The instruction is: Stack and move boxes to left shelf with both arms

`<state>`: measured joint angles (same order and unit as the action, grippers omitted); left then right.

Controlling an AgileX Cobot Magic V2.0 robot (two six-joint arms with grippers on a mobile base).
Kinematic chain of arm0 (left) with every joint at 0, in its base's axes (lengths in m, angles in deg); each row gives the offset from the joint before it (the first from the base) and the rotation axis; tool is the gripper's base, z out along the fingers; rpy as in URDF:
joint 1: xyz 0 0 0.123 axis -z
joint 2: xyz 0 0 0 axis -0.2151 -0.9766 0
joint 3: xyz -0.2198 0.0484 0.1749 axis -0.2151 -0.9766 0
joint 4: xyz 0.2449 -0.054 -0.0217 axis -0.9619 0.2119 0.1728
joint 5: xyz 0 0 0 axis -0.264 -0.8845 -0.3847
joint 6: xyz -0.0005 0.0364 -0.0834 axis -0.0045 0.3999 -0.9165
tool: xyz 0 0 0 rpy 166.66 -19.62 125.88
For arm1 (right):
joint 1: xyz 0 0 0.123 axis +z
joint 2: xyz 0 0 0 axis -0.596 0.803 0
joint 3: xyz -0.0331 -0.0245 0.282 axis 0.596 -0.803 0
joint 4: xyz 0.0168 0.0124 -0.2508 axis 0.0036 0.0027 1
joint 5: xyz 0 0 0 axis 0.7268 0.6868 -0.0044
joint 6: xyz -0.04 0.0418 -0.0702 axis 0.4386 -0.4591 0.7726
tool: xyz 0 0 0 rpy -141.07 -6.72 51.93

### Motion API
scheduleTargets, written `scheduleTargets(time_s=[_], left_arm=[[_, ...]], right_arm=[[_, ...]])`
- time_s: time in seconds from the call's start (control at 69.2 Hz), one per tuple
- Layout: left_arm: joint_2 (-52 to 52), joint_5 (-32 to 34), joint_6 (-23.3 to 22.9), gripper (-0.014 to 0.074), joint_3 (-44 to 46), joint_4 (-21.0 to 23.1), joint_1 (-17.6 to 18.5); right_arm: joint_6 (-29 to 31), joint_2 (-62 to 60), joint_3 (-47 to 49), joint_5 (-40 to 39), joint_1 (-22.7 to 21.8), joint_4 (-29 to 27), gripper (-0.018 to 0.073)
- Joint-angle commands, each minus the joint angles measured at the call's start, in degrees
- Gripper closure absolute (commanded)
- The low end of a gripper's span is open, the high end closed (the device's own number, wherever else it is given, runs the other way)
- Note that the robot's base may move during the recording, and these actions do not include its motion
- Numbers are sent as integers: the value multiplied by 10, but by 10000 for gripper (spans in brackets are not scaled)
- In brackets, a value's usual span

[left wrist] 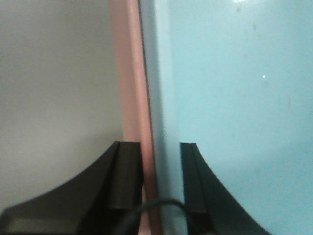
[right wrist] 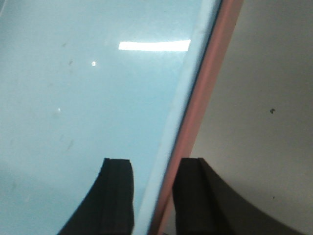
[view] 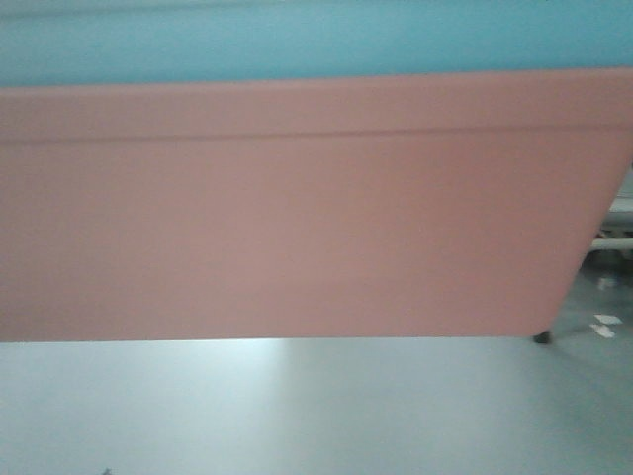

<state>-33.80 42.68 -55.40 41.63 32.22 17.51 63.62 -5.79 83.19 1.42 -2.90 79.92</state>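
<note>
Salmon-pink bin; sky-blue bin with faint dark specks; black left end effector, right end effector; grey floor

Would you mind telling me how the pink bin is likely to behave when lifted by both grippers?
The pink bin is probably fairly stiff: its wall looks straight, with the blue bin nested inside. The glossy plastic might slip, as the left gripper and right gripper pinch only the walls.

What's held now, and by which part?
Light blue plastic bin nested in salmon pink plastic bin; left gripper and right gripper each pinch both walls together.
</note>
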Motion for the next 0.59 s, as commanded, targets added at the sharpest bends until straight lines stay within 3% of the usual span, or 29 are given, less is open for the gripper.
scheduleTargets(time_s=[0.0, 0.578], left_arm=[[18, 56, 17, 599, 22, 3, -1], [18, 56, 17, 599, 22, 3, -1]], right_arm=[[42, -24, 18, -43, -3, 22, 504], [42, -24, 18, -43, -4, 22, 504]])
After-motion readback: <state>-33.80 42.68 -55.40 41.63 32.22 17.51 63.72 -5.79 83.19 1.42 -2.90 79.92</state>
